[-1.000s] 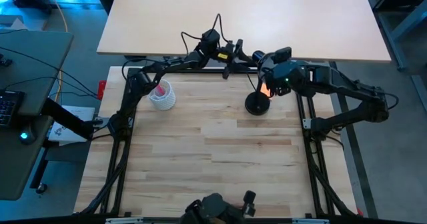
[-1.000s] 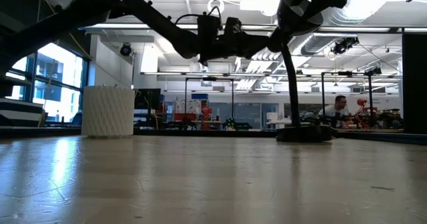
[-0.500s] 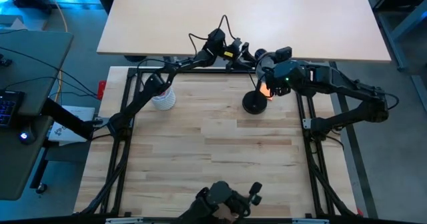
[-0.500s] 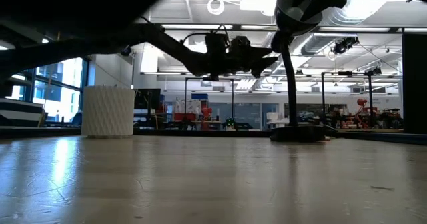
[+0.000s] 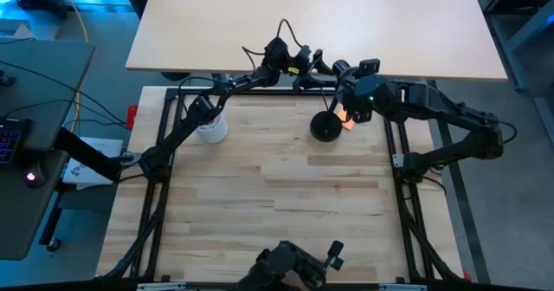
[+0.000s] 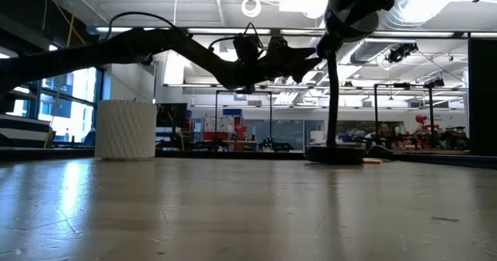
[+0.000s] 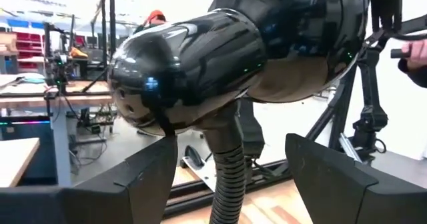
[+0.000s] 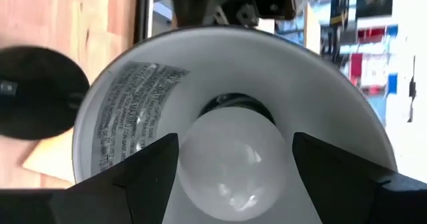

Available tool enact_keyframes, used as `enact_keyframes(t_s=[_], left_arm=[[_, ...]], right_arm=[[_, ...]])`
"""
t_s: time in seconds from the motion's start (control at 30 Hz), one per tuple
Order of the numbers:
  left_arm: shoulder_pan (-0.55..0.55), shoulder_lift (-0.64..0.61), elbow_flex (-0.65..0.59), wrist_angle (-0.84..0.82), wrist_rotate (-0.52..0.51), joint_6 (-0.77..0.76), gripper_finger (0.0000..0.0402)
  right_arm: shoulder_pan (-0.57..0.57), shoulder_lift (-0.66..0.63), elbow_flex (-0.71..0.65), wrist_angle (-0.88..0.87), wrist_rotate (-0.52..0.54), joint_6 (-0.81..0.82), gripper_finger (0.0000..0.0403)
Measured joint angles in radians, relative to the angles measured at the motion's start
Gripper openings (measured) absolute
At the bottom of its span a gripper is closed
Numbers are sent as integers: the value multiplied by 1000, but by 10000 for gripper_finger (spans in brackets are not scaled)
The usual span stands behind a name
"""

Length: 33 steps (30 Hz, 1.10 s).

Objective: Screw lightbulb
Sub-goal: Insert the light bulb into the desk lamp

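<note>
A black desk lamp stands at the table's far right on its round base [image 5: 325,128], which also shows in the low view [image 6: 334,154]. Its glossy head [image 7: 233,51] is held up on a ribbed neck [image 7: 227,177]. The white frosted lightbulb [image 8: 233,157] sits inside the shade's white inner wall [image 8: 127,111]. My right gripper [image 8: 233,184] is part open around the bulb; it also shows in the high view [image 5: 353,107]. My left gripper [image 5: 320,66] is open, its fingers [image 7: 147,177] standing on either side of the neck just below the head, apart from it. My right gripper pinches the lightbulb's round glass sides [image 8: 187,161] between its two fingers, which reach into the shade's open mouth. The bulb's base end points into the socket [image 8: 230,105] deep in the shade. The bulb is clear of the table.
A white ribbed cup [image 5: 211,128] with pink items stands at the far left, under my left arm; it also shows in the low view [image 6: 124,129]. A small tan piece [image 5: 347,121] lies beside the lamp base. A light tabletop [image 5: 312,22] lies beyond the far edge.
My left gripper has gone toward the table's right edge, up to the lamp's neck. The lamp's base has slid a little toward the table's left edge.
</note>
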Motion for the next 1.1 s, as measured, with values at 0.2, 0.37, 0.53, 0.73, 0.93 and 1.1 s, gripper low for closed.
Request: enact_keyframes(t_s=[0.2, 0.37, 0.53, 0.73, 0.93, 1.1], left_arm=[[-25, -4, 2, 45, 26, 1, 274], [-26, -6, 2, 82, 65, -21, 274], [-24, -6, 2, 106, 63, -31, 274], [-26, -6, 2, 106, 62, -31, 274], [-25, -6, 2, 106, 65, -46, 273], [-16, -6, 2, 106, 70, -56, 273]], right_arm=[[-31, 16, 0, 16, 6, 137, 291], [-36, 21, 0, 49, 17, 319, 291], [-37, 23, 0, 59, 11, 595, 291], [-36, 23, 0, 62, 10, 890, 291], [-36, 8, 0, 74, 7, 978, 291], [-35, -8, 0, 87, 6, 889, 291]])
